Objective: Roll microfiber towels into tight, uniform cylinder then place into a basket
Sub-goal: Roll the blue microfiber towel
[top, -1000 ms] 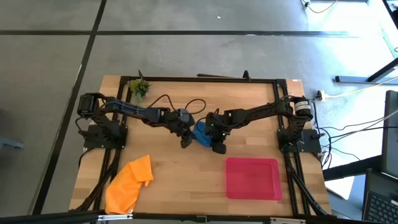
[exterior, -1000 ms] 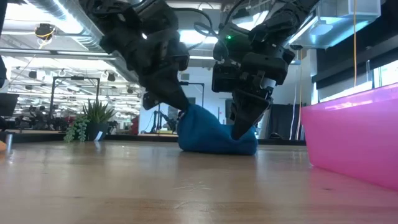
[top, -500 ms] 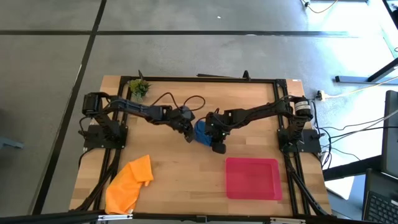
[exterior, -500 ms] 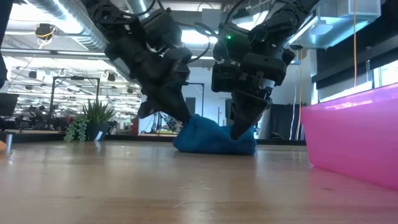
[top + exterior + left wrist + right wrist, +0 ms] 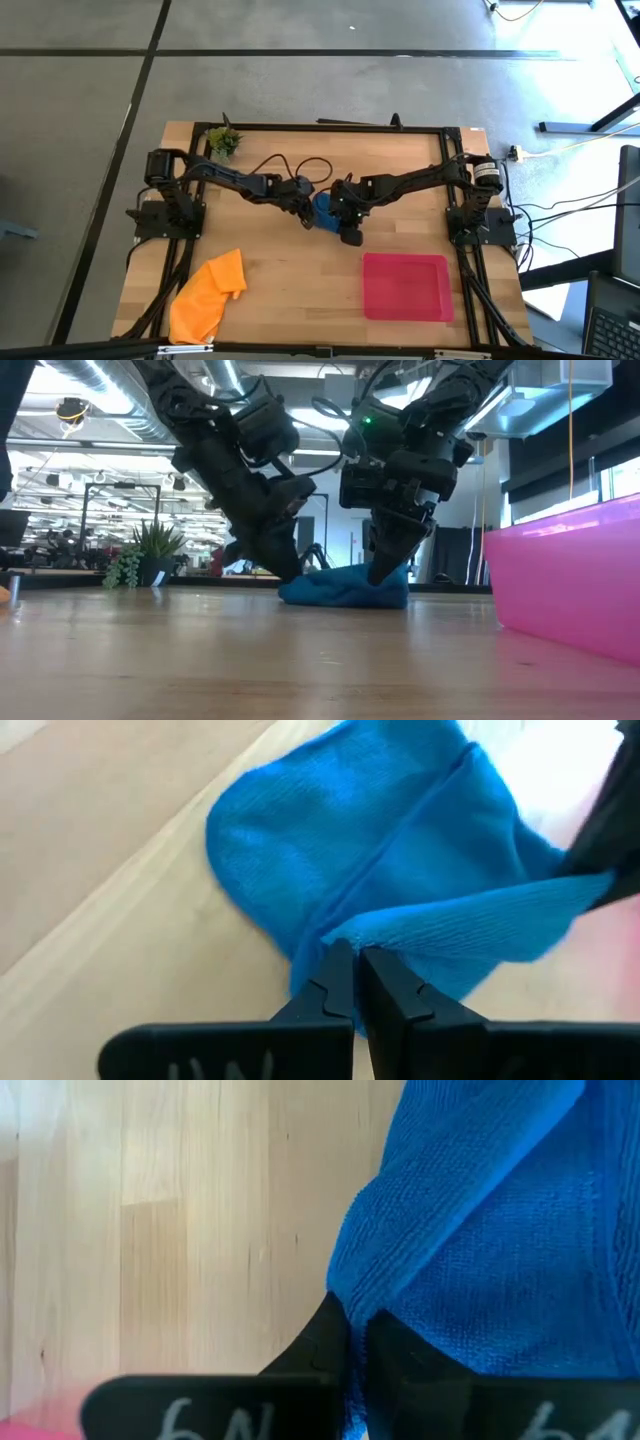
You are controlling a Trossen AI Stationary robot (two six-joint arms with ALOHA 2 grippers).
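A: High view, starting left of the blue towel (image 5: 323, 209): what sits there?

B: The orange towel (image 5: 208, 294) lies crumpled well apart from it, near the counter (image 5: 300, 290) front. A small potted plant (image 5: 224, 141) stands at the far edge.

A: And the left hand (image 5: 306, 214)?

B: It meets the blue towel's left side. Its wrist view shows the fingers (image 5: 335, 982) pinched together on a fold of blue cloth (image 5: 400, 870).

A: The blue towel itself?

B: Bunched low on the wood near the middle of the counter, between both hands; the low view shows it as a flattened heap (image 5: 345, 586).

A: On its right?

B: The right hand (image 5: 344, 231) presses in at that side, fingers (image 5: 330, 1342) clamped on the towel's edge (image 5: 500, 1240). Beyond it, toward the front, the red basket (image 5: 405, 287) lies flat, well apart from the blue towel.
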